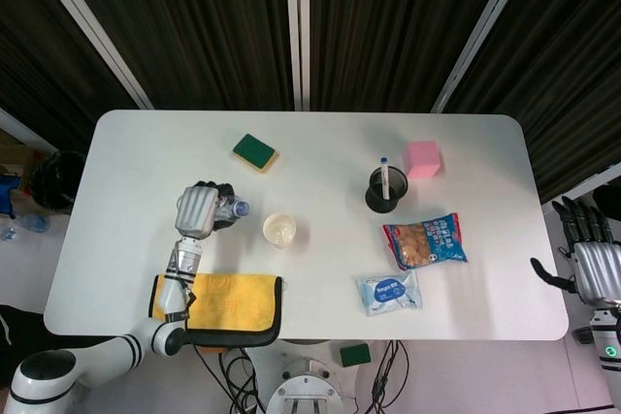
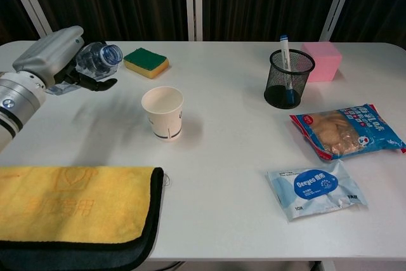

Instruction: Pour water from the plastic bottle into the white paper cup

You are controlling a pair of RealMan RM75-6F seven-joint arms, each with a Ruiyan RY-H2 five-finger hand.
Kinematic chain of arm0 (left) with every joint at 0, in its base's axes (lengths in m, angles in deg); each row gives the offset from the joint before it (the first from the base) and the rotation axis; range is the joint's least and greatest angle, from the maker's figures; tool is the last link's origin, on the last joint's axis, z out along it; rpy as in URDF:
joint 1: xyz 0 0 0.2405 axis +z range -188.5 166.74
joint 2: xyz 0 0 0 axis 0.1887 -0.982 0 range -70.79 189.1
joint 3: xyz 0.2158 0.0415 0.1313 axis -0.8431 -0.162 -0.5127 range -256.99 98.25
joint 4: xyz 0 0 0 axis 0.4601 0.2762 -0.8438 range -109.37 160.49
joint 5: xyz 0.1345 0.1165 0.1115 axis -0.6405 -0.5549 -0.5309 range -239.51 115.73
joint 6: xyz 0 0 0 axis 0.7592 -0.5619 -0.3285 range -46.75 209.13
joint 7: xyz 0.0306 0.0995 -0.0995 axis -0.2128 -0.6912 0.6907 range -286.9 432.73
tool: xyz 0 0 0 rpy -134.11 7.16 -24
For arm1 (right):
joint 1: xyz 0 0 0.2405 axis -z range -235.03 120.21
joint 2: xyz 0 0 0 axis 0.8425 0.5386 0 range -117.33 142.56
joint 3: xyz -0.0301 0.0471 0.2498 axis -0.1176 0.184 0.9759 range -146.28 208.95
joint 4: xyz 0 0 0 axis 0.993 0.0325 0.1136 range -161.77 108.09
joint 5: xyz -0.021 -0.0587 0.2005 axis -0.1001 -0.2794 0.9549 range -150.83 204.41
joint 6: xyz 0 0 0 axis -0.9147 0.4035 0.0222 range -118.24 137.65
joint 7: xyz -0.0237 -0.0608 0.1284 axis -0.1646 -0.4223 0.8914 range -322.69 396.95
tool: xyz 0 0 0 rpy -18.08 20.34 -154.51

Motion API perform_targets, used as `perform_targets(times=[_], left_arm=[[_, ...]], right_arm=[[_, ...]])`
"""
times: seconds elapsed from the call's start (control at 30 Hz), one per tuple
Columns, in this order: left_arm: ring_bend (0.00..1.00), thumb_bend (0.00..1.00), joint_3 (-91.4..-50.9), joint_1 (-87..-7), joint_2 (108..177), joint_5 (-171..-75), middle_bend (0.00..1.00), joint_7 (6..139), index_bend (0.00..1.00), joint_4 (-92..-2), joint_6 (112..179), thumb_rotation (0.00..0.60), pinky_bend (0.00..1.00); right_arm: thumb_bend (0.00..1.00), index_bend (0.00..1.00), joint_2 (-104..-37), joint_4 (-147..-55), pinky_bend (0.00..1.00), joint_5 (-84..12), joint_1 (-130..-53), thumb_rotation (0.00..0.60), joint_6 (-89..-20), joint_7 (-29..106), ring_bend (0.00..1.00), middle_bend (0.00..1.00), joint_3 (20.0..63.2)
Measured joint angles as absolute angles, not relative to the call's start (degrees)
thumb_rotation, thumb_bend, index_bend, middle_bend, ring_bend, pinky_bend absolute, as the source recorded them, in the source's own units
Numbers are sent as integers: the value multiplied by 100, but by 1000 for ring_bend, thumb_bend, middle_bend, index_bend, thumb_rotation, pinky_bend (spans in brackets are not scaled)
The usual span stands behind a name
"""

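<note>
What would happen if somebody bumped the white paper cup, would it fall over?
The white paper cup would probably tip easily: it looks thin-walled, taller than its narrow base. It stands upright, untouched, so a light push might slide it on the smooth white table. Any water inside would likely steady it slightly, then spill.

The surface point(image 2: 228, 157) looks smooth, matt white. The plastic bottle point(image 2: 96, 58) at upper left is clear and glossy; the white paper cup point(image 2: 163, 113) is matt. The towel point(image 2: 70, 204) is soft yellow cloth, the pen holder point(image 2: 288, 79) black wire mesh, the snack bags point(image 2: 346, 130) shiny film.
</note>
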State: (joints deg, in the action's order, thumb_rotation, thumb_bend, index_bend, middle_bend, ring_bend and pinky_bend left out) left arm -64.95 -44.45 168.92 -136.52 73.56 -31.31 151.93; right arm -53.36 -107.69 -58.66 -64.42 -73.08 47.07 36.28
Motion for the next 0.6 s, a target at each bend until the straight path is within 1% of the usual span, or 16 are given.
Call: perform_targets(times=[0.33,0.5,0.6], left_arm=[[603,298,-6372,-4086,16618,-13362,754,9269,742,-3499,14837,600,469],[589,297,-6318,-4002,16661,-13373,744,10397,737,-3370,14728,600,453],[587,296,-6308,-3978,16747,-13438,743,11066,737,-3121,14683,600,441]], right_arm=[[237,0,-5357,-10823,0,-5884,-6472,540,-7263,4604,0,0,3608],[237,0,-5346,-10857,0,-5870,-6468,540,-7255,4558,0,0,3602],[237,0,-5340,-10865,0,-5863,-6466,540,-7250,4550,0,0,3599]])
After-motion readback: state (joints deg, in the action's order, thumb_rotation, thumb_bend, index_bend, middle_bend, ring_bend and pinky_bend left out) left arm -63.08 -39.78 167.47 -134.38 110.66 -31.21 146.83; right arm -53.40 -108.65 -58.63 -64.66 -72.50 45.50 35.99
